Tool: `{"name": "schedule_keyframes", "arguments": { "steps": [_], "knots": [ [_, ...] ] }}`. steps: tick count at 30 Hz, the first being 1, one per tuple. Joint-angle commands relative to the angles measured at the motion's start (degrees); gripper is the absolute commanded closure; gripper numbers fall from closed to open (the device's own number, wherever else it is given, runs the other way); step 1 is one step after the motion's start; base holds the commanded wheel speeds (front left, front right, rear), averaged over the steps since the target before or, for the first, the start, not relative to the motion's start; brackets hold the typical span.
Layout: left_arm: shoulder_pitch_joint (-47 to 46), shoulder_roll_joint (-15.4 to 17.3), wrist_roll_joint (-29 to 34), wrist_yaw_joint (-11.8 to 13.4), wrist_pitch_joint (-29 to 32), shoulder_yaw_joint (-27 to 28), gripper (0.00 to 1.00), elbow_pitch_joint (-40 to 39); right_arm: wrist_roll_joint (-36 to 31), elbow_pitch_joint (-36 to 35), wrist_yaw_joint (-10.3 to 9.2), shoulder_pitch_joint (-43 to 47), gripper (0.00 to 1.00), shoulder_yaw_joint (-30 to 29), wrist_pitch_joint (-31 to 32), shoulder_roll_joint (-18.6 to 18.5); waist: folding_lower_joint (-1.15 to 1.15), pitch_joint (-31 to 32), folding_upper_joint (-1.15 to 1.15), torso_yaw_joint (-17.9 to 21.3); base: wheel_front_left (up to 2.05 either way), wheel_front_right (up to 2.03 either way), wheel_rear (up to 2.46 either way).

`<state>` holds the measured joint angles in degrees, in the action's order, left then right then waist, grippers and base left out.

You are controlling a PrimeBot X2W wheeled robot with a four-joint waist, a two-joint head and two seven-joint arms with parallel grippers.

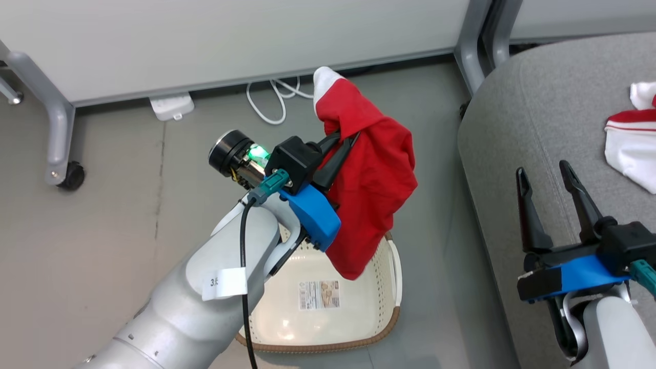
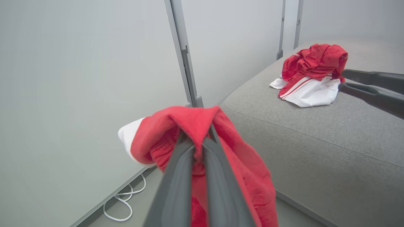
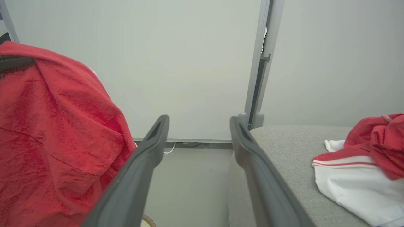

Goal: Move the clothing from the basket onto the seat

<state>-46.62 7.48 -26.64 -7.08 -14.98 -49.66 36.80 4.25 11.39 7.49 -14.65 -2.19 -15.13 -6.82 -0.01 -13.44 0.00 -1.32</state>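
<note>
My left gripper (image 1: 344, 139) is shut on a red garment (image 1: 371, 179) with a white end, which hangs in the air above the cream basket (image 1: 376, 335). In the left wrist view the same garment (image 2: 243, 176) drapes over my closed left gripper (image 2: 197, 140). The basket's floor shows a barcode sticker and no clothing. A second red-and-white garment (image 1: 633, 143) lies on the grey seat (image 1: 512, 128) at the right. My right gripper (image 1: 544, 174) stands open over the seat's front part, holding nothing; its fingers (image 3: 154, 142) frame the floor and white panel left of the seat's corner (image 3: 284, 138).
White partition panels on grey wheeled legs (image 1: 59, 128) stand behind. A white power strip (image 1: 171, 106) and a looped white cable (image 1: 271, 102) lie on the grey floor by the panel. The seat's edge (image 2: 300, 126) lies just right of the hanging garment.
</note>
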Motion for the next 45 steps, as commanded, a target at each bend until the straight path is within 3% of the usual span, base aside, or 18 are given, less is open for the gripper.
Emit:
{"name": "schedule_keyframes", "arguments": {
  "steps": [1,13,27,45],
  "knots": [
    [-0.9,-0.5,0.2,-0.1,-0.3,0.7,1.00,-0.5,0.1,0.3,0.01,1.6,0.00,0.1,0.0,0.4,0.01,2.7,0.00,-0.6,0.00,0.00,0.00],
    [-1.6,-2.2,-0.5,-0.5,-0.3,0.8,1.00,0.5,0.3,0.9,0.01,5.3,0.00,0.3,0.0,1.2,0.01,8.3,0.00,-0.4,0.00,0.00,0.00],
    [-1.4,-2.4,-0.9,-0.4,-0.3,0.6,1.00,0.7,0.0,0.1,0.01,5.7,0.00,2.2,0.0,1.3,0.01,8.0,0.00,-0.4,0.00,0.00,0.00],
    [-3.3,-3.2,0.4,-0.4,-0.3,2.0,1.00,2.0,1.0,0.3,0.01,3.7,0.00,17.4,0.0,0.7,0.01,4.7,0.00,-0.9,0.00,0.00,0.00]
  ]
}}
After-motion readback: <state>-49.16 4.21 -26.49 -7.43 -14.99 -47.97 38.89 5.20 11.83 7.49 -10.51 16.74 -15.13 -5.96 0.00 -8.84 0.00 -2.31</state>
